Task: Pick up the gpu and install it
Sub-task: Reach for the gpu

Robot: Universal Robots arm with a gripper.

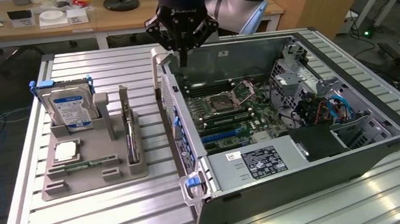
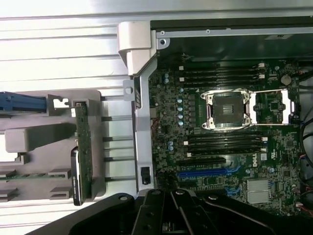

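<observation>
Our metal worktop carries an open computer case and a grey holder by its edge. The claw hangs shut and empty above the case's wall. The gpu stands untouched in the holder, so we think we are at pick-up: the claw must open over it.

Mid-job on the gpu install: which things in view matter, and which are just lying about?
Job: gpu, standing on edge in the gray holder; open computer case; gripper, shut and empty, above the case's edge.
Lying about: hard drive and CPU chip in the same holder; wooden desk at the back.
</observation>
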